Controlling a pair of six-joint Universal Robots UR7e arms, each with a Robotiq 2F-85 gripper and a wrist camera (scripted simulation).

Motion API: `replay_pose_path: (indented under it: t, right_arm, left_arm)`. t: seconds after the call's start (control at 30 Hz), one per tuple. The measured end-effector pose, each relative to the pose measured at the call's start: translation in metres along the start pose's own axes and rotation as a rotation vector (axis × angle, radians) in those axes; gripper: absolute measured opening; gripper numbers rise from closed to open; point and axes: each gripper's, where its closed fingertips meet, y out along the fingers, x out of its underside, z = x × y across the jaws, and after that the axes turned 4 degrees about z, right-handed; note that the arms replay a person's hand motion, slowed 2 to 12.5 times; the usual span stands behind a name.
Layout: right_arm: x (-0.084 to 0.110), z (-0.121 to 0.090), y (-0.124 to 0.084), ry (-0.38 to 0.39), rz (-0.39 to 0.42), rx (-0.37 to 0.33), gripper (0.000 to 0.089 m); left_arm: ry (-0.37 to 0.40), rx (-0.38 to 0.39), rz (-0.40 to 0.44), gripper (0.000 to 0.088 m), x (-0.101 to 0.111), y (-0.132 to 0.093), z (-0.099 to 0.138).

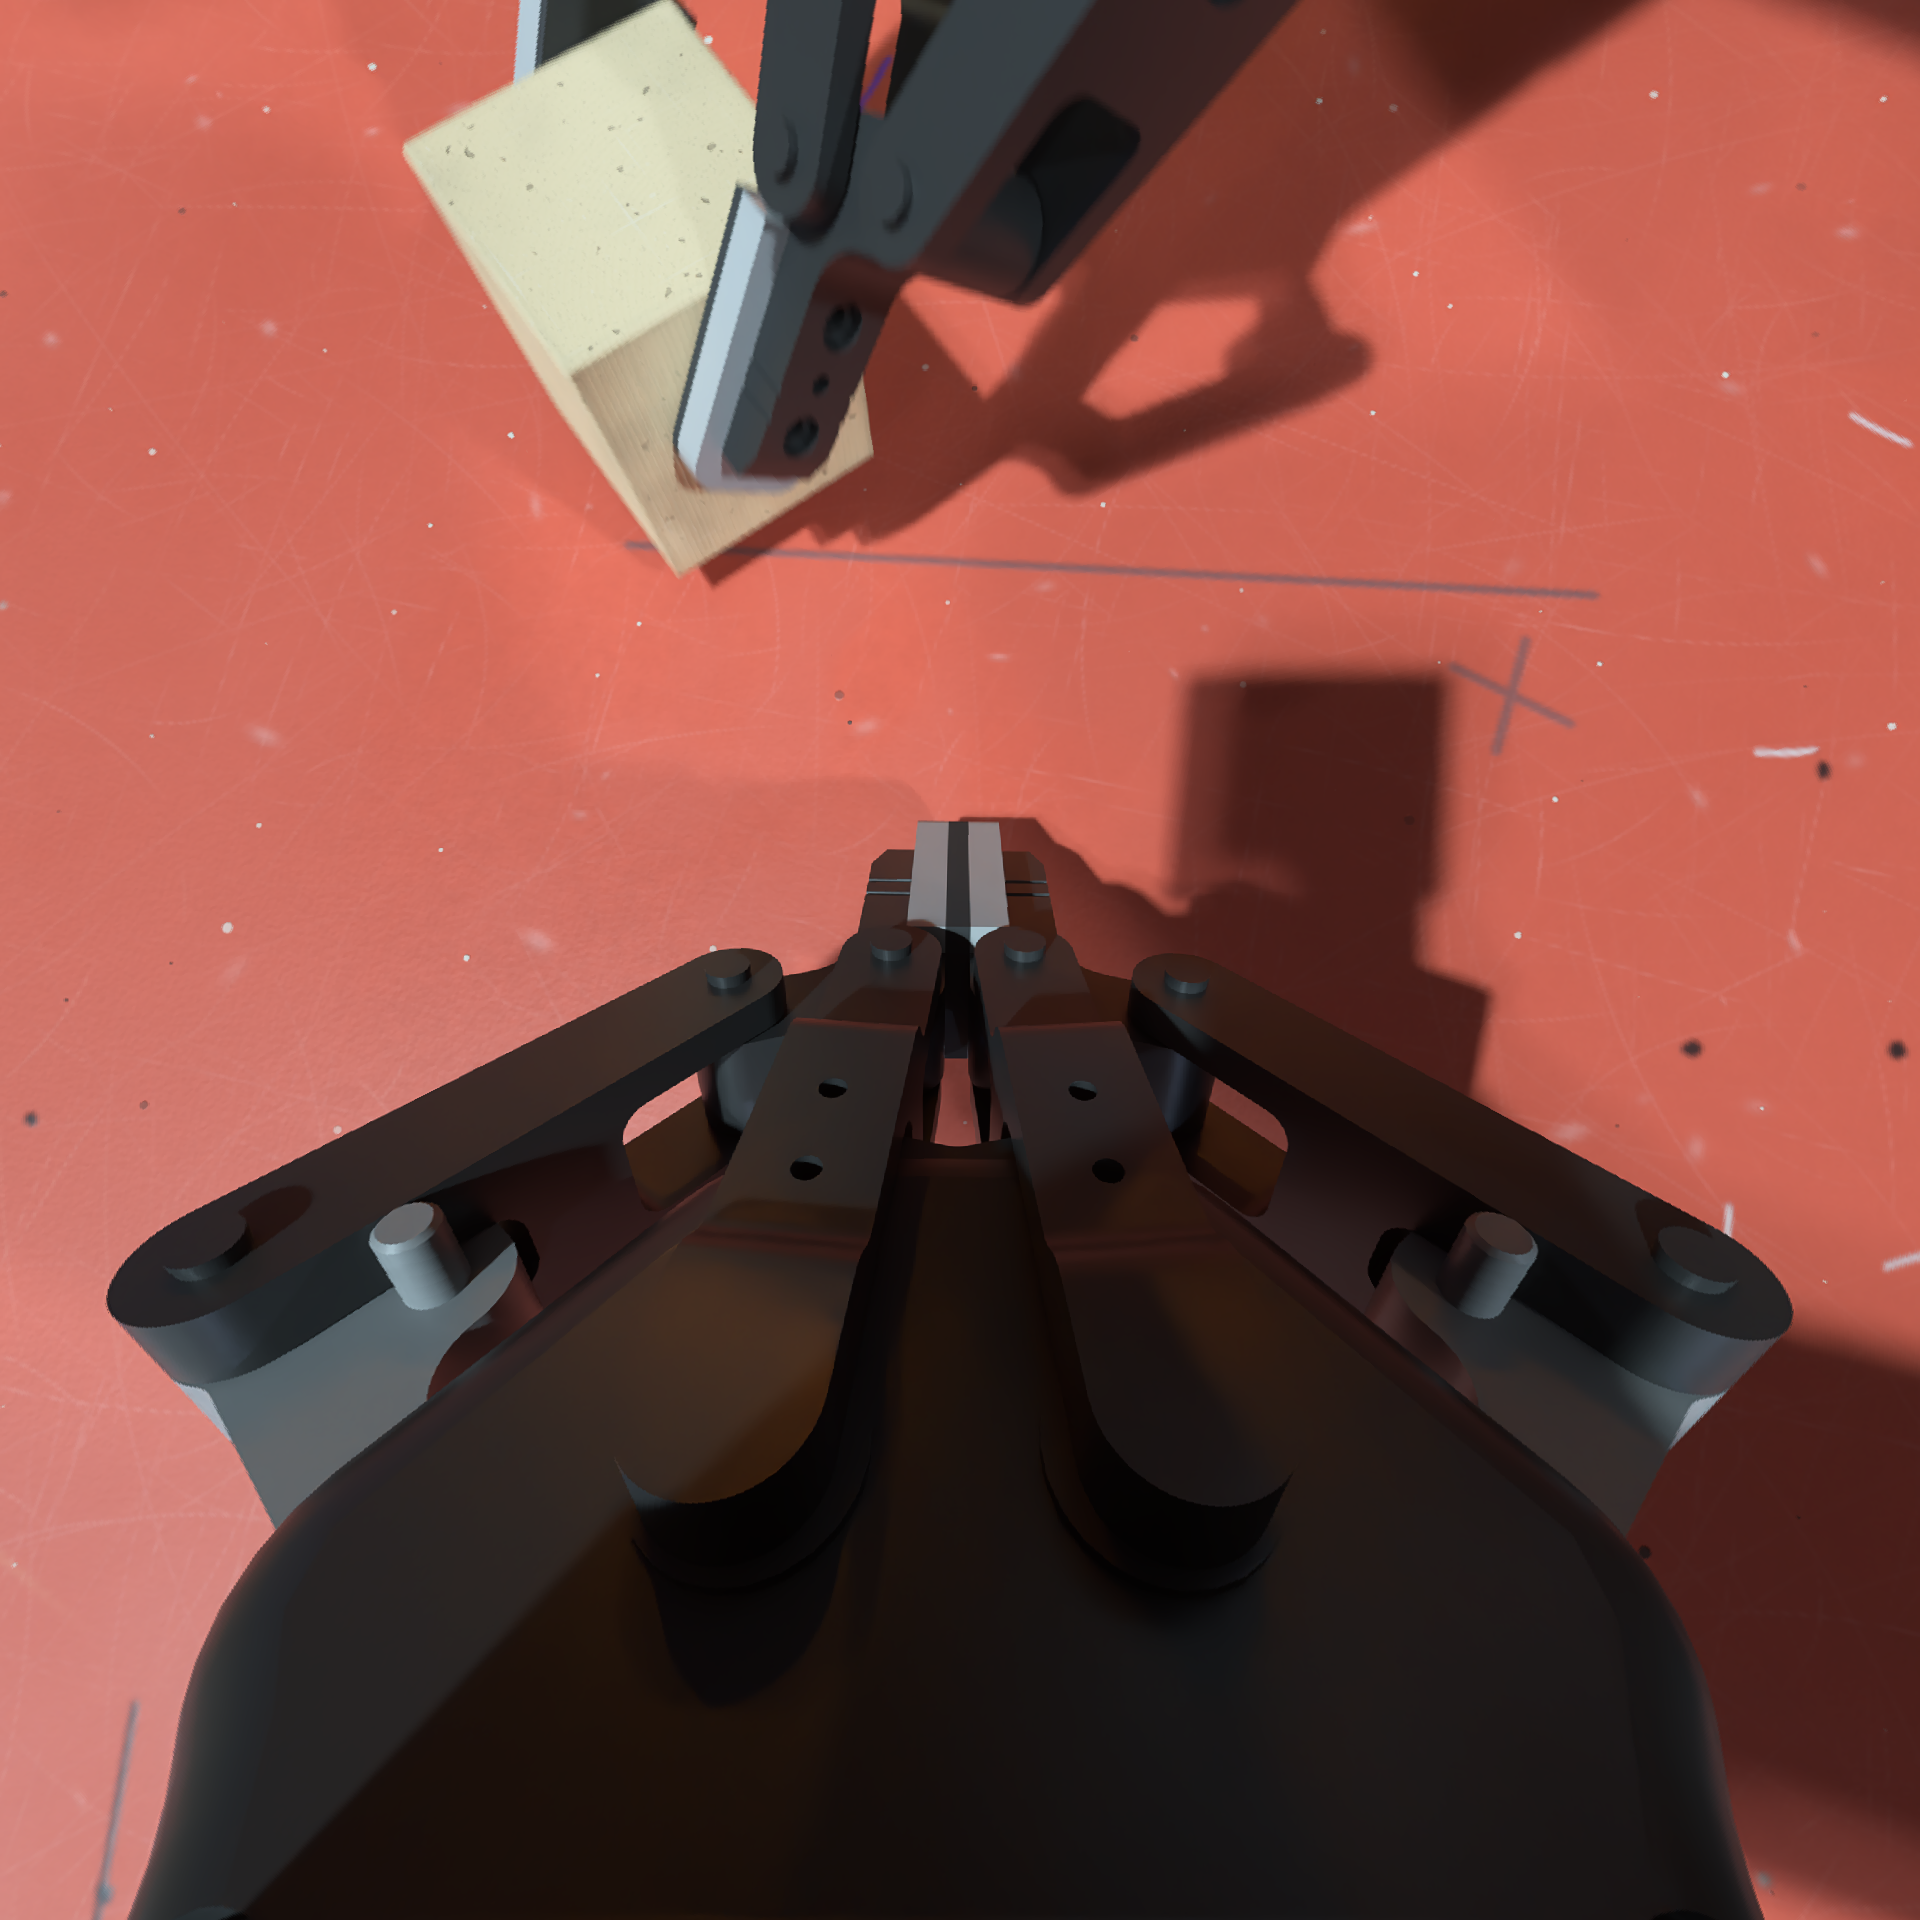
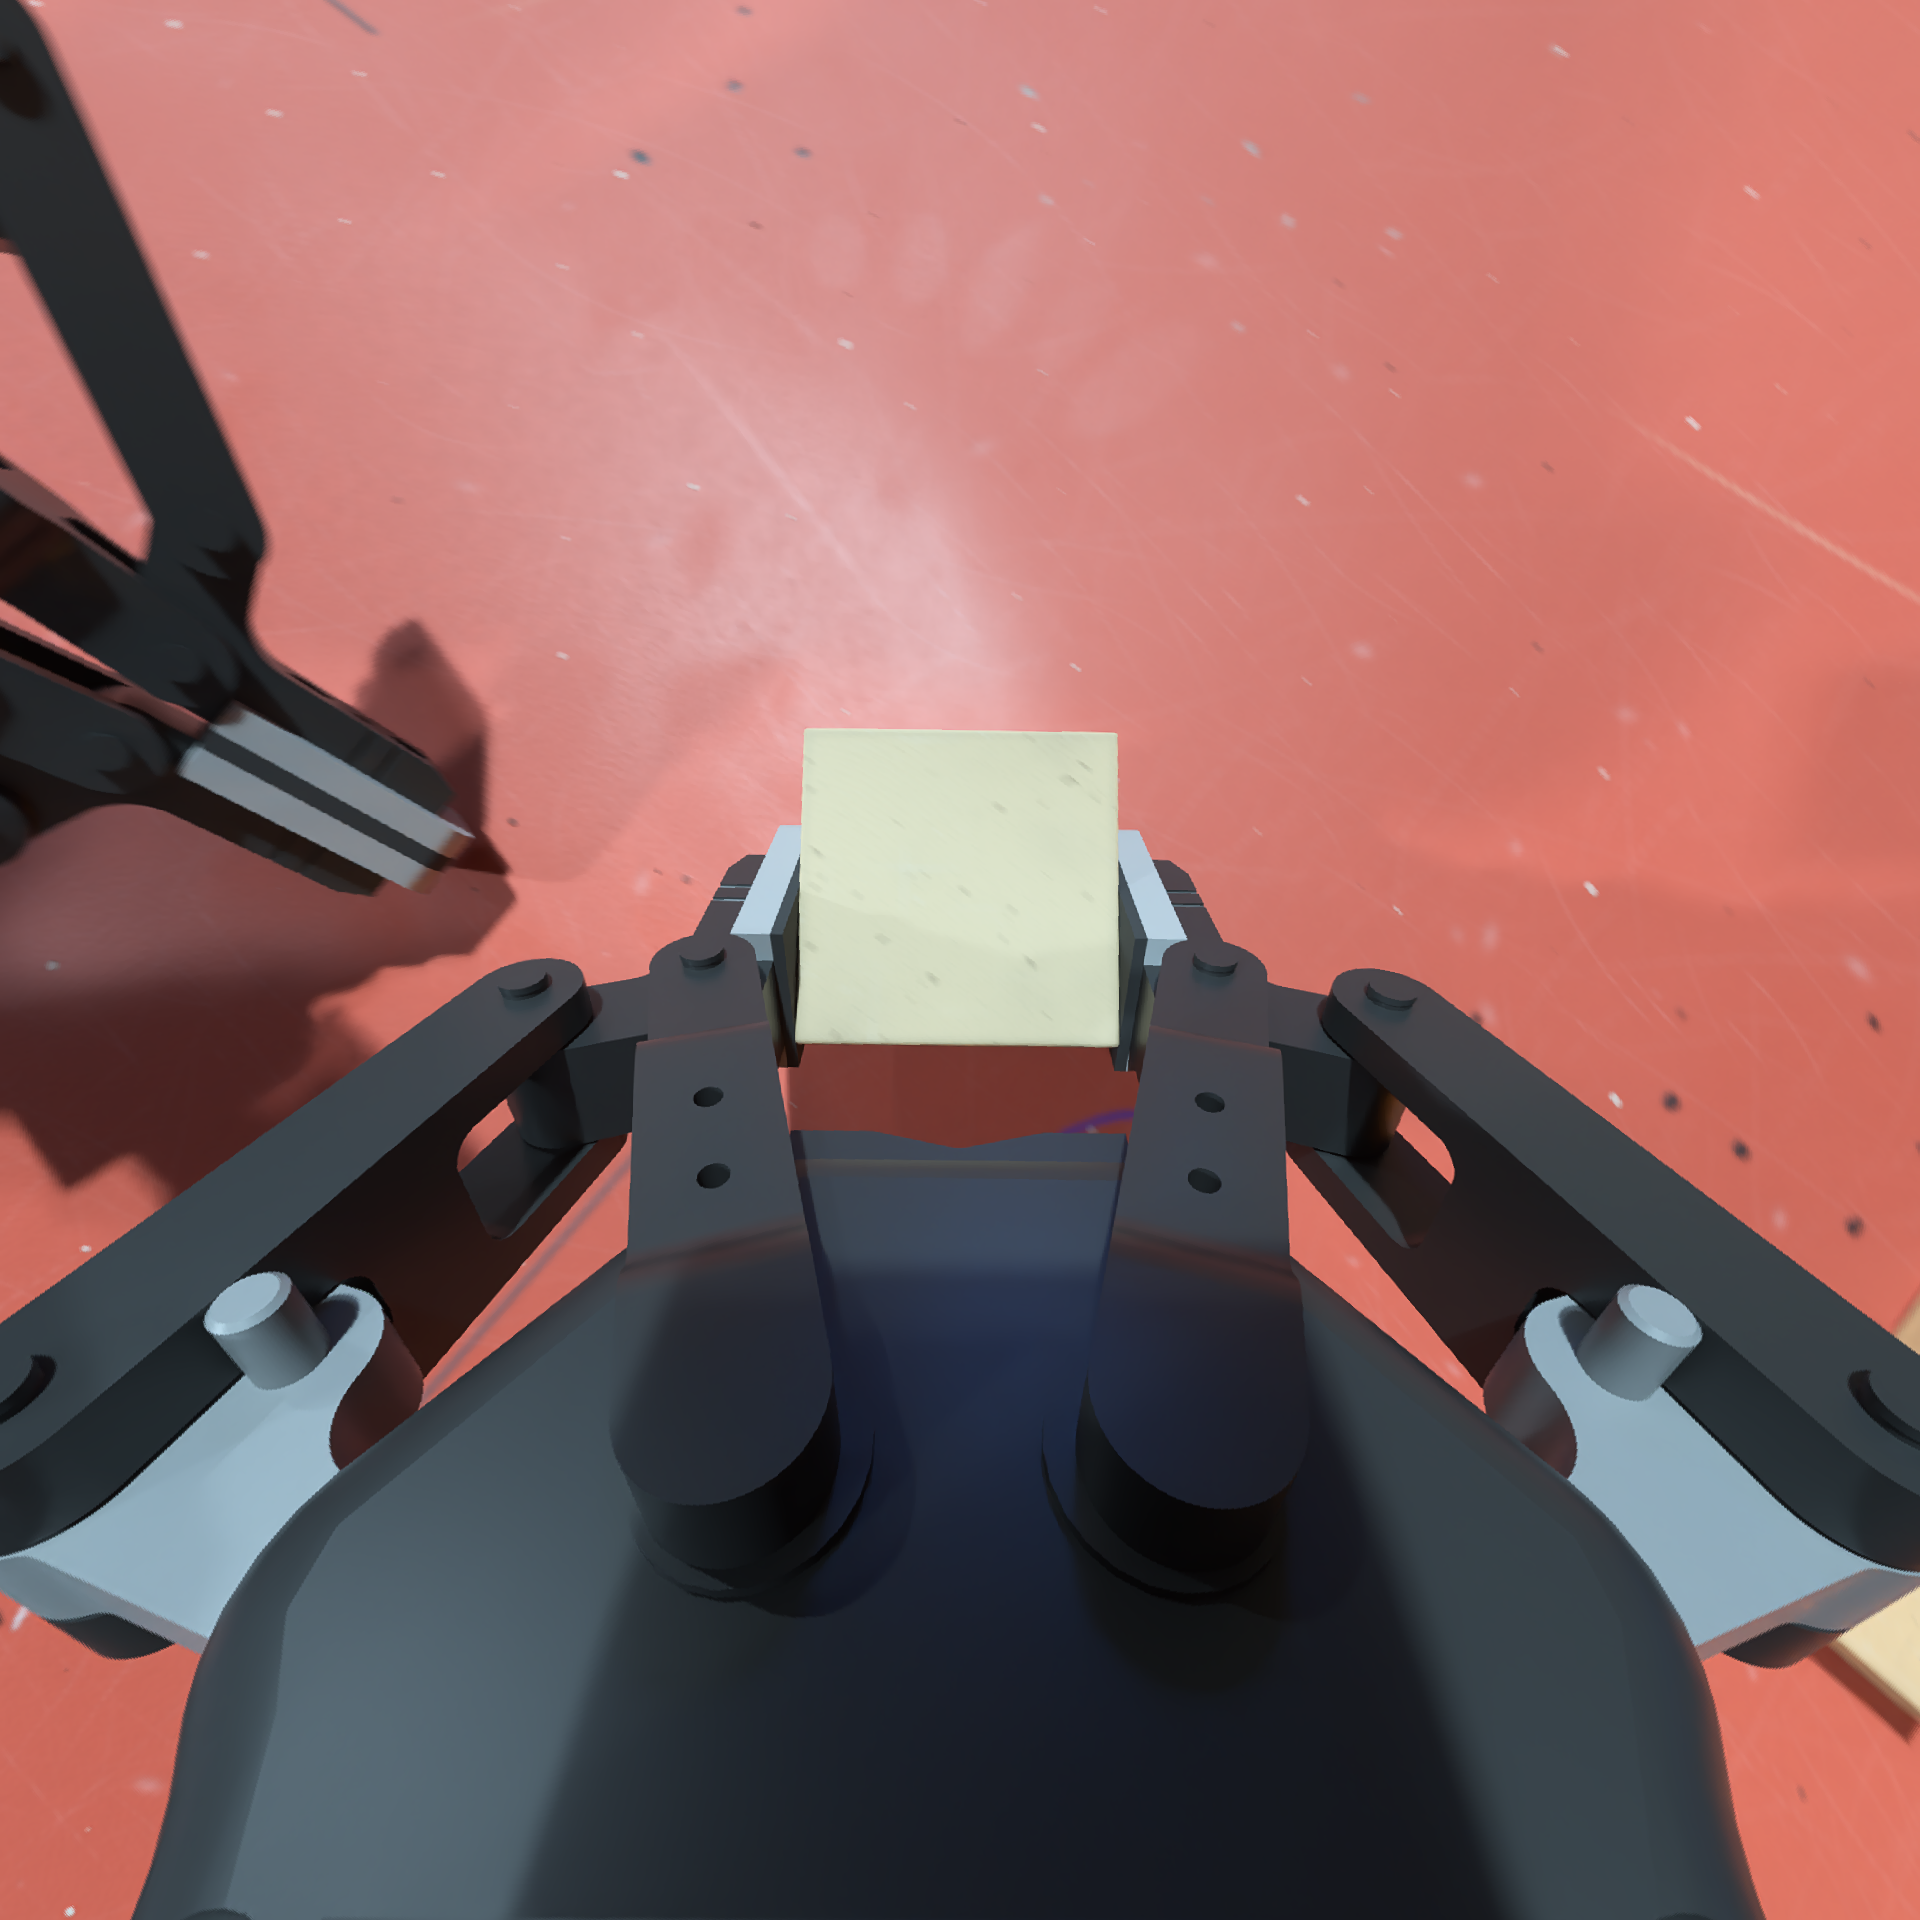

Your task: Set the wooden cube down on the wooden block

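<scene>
My right gripper [image 2: 956, 894] is shut on the pale wooden cube [image 2: 956, 935], with a pad on its left and right faces. The left wrist view shows the same cube [image 1: 582, 208] at the top, tilted, with its lower corner at or just above the red table; I cannot tell if it touches. One right-gripper finger [image 1: 743, 353] lies across its side. A tan wooden block [image 2: 1886, 1652] shows only as a sliver at the lower right edge of the right wrist view, behind my right gripper. My left gripper [image 1: 958, 873] is shut and empty, low over the table.
The red table [image 1: 312, 727] has thin drawn lines [image 1: 1143, 571] and a cross mark [image 1: 1512, 696]. In the right wrist view the left gripper [image 2: 322, 810] sits to the left of the cube, apart from it.
</scene>
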Motion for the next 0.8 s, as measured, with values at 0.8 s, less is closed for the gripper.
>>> replay_pose_path:
  t: [0.8]
  right_arm:
    - [0.042, 0.025, -0.035, 0.148, 0.017, 0.134, 0.0445]
  left_arm:
    - [0.002, -0.012, -0.002, 0.0000, 0.000, 0.000, -0.001]
